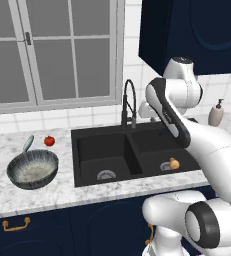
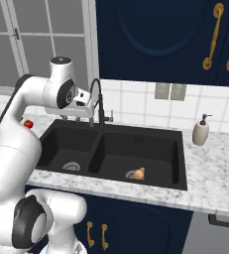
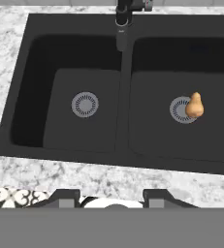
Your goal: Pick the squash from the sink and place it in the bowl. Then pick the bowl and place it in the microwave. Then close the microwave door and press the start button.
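Zero contact yet | gripper (image 3: 111, 197) high above sink (image 3: 16, 87), fingers part-open, empty | squash (image 3: 195, 105) right of centre, on right basin's drain edge | risk: rounded, tapered squash rolls or squirts out if jaws close off-centre | bowl (image 1: 32, 169) far left on counter

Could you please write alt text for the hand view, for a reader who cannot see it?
Looking down into a black double-basin sink, a small tan squash rests on the right basin's silver drain. The left basin holds only its drain, the faucet hangs over the divider, and speckled white counter frames the sink.
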### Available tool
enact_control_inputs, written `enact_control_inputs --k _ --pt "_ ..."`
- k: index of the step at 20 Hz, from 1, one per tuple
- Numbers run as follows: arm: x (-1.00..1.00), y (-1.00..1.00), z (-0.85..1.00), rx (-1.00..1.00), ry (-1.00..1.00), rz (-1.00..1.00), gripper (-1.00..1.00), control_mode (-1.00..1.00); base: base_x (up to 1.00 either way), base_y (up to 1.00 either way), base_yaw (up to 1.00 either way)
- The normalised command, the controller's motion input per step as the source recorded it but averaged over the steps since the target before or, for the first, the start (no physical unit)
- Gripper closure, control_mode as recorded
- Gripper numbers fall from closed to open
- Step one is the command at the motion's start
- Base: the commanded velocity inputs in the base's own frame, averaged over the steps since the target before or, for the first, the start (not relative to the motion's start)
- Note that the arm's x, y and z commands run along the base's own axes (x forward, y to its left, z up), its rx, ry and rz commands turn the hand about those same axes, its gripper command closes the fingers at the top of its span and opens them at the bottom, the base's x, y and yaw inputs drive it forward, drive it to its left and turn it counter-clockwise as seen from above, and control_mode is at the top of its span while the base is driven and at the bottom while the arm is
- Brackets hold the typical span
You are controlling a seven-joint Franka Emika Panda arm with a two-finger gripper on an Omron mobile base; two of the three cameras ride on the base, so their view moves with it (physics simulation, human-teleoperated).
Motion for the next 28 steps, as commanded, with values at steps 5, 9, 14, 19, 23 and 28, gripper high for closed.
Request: enact_control_inputs --k 5,9,14,19,23,28 --pt "-0.53 -0.1 0.0 0.0 0.0 -0.02 -1.0 -1.0 0.0 0.0 0.0" --pt "-0.7 -0.52 -0.08 -0.01 0.01 -0.12 -1.0 -1.0 0.0 0.0 0.0" --pt "0.0 -0.86 -0.19 0.02 -0.09 -0.01 -1.0 -1.0 0.0 0.0 0.0" --pt "0.16 -0.89 -0.38 0.0 0.29 0.0 -1.0 -1.0 0.0 0.0 0.0" --pt "0.34 -0.85 -0.49 0.0 0.21 -0.03 -1.0 -1.0 0.0 0.0 0.0" --pt "0.51 -0.53 -0.54 0.09 0.07 -0.07 -1.0 -1.0 0.0 0.0 0.0"
